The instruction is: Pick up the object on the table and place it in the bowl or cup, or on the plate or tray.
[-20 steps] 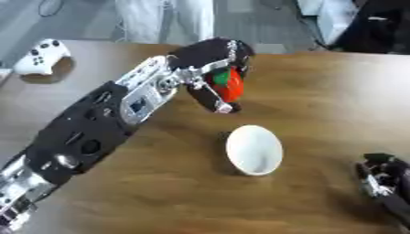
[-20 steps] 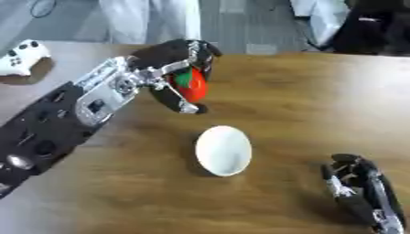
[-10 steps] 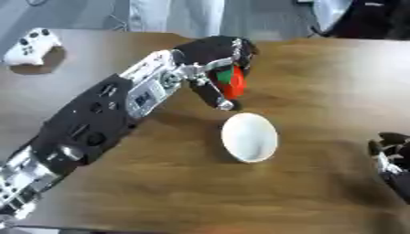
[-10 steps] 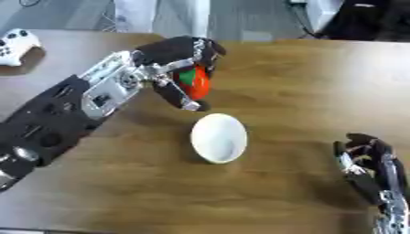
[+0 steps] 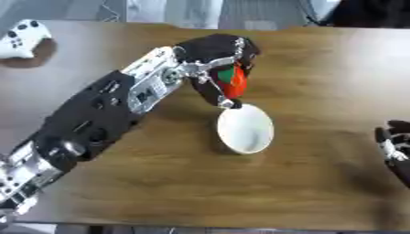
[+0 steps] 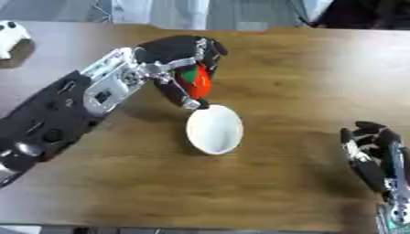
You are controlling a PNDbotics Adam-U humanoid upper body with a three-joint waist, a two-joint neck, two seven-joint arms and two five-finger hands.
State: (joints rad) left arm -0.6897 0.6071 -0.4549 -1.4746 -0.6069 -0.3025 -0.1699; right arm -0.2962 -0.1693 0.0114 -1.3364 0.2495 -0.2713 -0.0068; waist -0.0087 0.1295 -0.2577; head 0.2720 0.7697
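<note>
Carrying step, release pending.
Left hand (image 5: 214,55) curled round red-and-green object (image 5: 232,80), held just behind white bowl (image 5: 245,128) rim; needs short move over bowl, then fingers opened. Right hand (image 6: 372,155) idle, relaxed, lower right.

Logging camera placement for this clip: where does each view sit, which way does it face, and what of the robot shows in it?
Left eye view: in the robot's head, looking down at the brown wooden table; left arm enters lower left, right hand cut off at the right edge.
Right eye view: beside it, same downward aim; the right hand shows more fully, resting open at lower right.
Both share: the left hand curled round a red and green object just beyond the white bowl, and a white game controller far left.
</note>
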